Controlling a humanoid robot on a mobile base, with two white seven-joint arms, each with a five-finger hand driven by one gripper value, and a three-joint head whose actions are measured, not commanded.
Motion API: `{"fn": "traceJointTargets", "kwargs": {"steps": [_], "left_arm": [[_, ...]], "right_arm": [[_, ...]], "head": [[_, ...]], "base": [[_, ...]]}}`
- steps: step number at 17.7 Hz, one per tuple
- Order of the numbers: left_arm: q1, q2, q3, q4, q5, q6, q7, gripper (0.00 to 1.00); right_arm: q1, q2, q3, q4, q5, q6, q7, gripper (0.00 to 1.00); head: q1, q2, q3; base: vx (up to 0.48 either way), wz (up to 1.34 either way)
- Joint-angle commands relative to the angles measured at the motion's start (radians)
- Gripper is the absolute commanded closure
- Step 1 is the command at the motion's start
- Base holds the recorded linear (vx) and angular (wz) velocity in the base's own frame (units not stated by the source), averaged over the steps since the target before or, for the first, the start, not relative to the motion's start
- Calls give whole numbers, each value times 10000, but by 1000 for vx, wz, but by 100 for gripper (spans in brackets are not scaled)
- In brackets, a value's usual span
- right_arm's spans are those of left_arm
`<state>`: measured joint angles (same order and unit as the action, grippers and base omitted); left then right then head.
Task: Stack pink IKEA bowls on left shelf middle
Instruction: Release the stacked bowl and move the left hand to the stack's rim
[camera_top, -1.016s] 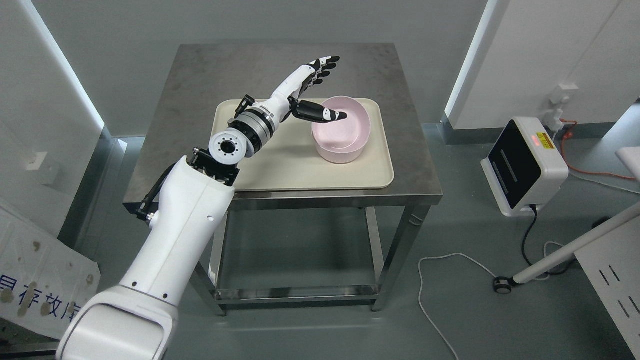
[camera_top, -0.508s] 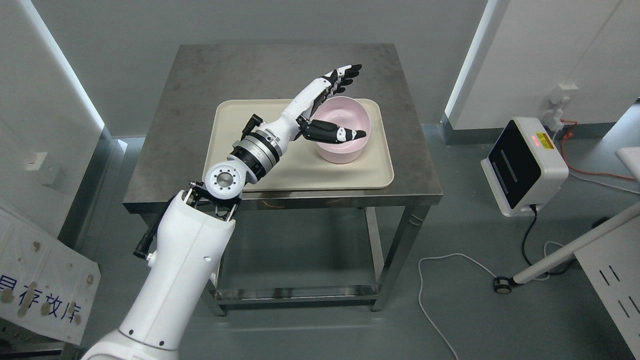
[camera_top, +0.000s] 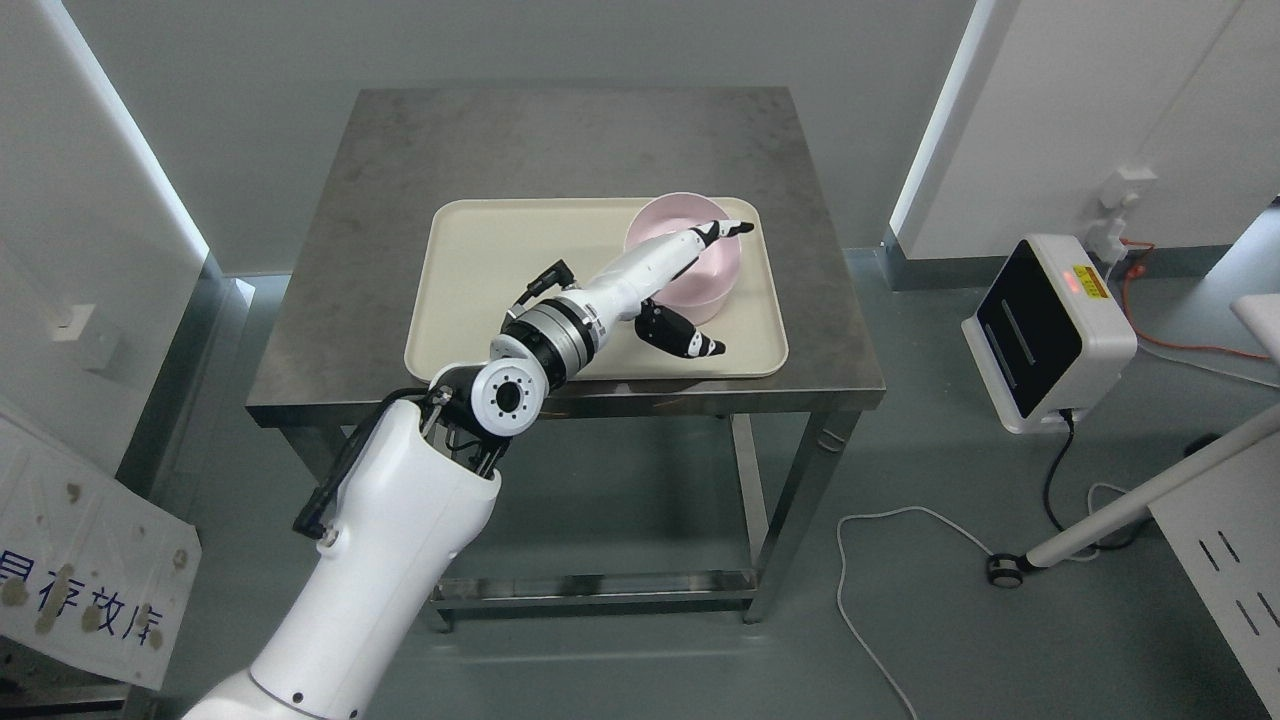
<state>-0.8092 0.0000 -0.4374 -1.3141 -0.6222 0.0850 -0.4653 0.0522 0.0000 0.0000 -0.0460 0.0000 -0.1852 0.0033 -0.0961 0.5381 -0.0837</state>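
From the head camera, a square steel table (camera_top: 560, 140) stood against a pale grey wall, with a cream plastic tray (camera_top: 480, 290) lying on its near half. The pink IKEA bowls (camera_top: 715, 275) sat nested together in the tray's far right corner, rims up, looking like one bowl set inside another, though the arm covered much of them.

The left arm (camera_top: 400, 560) came in from the lower left and reached across the tray's front edge. The left hand (camera_top: 670, 280) lay stretched over the bowls. Its straightened fingers (camera_top: 722, 231) reached across the mouth to the far right rim, while the black thumb (camera_top: 685, 335) stood spread below, outside the near wall of the bowls and above the tray. The bowl wall thus lay between fingers and thumb, but the hand was splayed rather than clamped. Whether any fingertip actually touched the rim could not be made out.

The right arm did not show in this view.

Beside the table on the right, a white box-shaped device with a dark screen (camera_top: 1045, 335) rested on the grey floor, and a white cable (camera_top: 860, 560) trailed over the floor near it. A white panel with blue characters (camera_top: 70, 590) leaned at the lower left.
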Motion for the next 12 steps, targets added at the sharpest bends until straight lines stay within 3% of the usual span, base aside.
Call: {"fn": "traceJointTargets", "kwargs": {"steps": [1, 5, 12], "left_arm": [[-1170, 175, -919, 1678, -2230, 313, -531, 6], [-1587, 175, -827, 2647, -2260, 668, -516, 6], [-1572, 175, -1086, 2710, -2920, 668, -915, 6]], "right_arm": [[0, -175, -92, 0, 77, -4, -3, 0], [0, -175, -92, 0, 77, -19, -3, 0], [0, -175, -92, 0, 77, -4, -3, 0]], "head": [[0, 0, 0], [0, 0, 0], [0, 0, 0]], "base": [[0, 0], [0, 0], [0, 0]]}}
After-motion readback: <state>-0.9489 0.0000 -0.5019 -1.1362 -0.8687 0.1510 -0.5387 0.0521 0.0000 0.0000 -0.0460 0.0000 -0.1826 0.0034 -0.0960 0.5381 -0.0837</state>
